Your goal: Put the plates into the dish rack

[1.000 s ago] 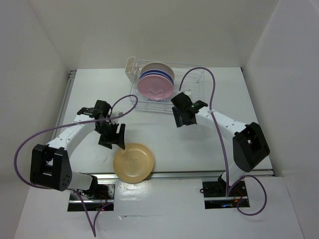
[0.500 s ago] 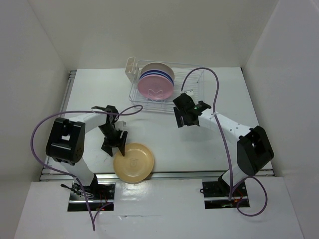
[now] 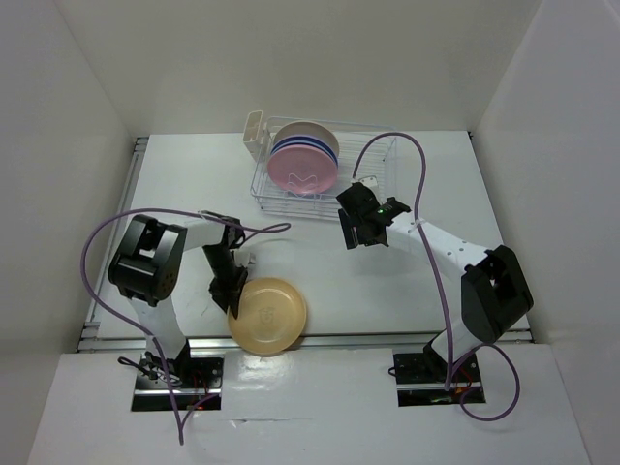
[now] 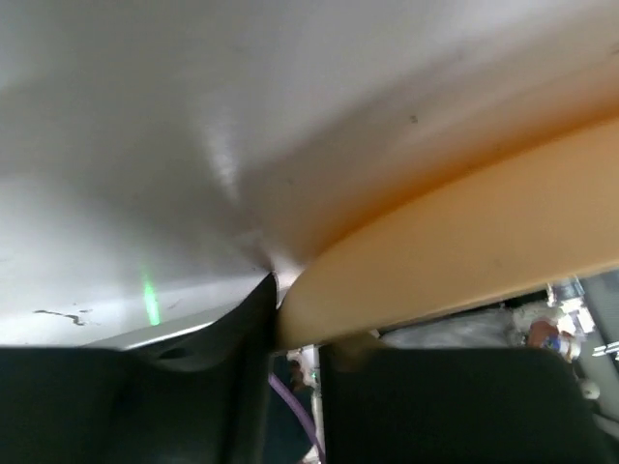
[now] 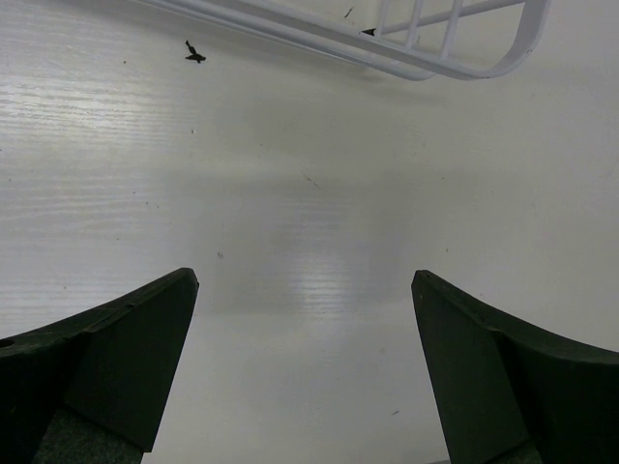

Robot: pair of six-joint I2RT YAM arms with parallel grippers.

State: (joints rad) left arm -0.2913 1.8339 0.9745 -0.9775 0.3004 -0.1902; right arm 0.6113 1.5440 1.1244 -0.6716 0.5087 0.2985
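Left gripper (image 3: 231,289) has dropped to the yellow-orange plate (image 3: 271,316), which lies flat at the near edge of the table (image 3: 174,184). My jaws have narrowed and now clamp its left rim; the wrist view shows the rim seated between them. The plate has shifted slightly right. The other plates (image 3: 302,172) stand in the dish rack (image 3: 376,163), so this looks like the last. Right gripper (image 3: 360,231) hangs spread wide and empty, just in front of the rack.

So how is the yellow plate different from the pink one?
The yellow plate is down on the table, alone; the pink plate stands on edge in the dish rack, with other plates behind it. The left gripper pinches the yellow plate's rim; nothing touches the pink plate. Both are round and shallow.
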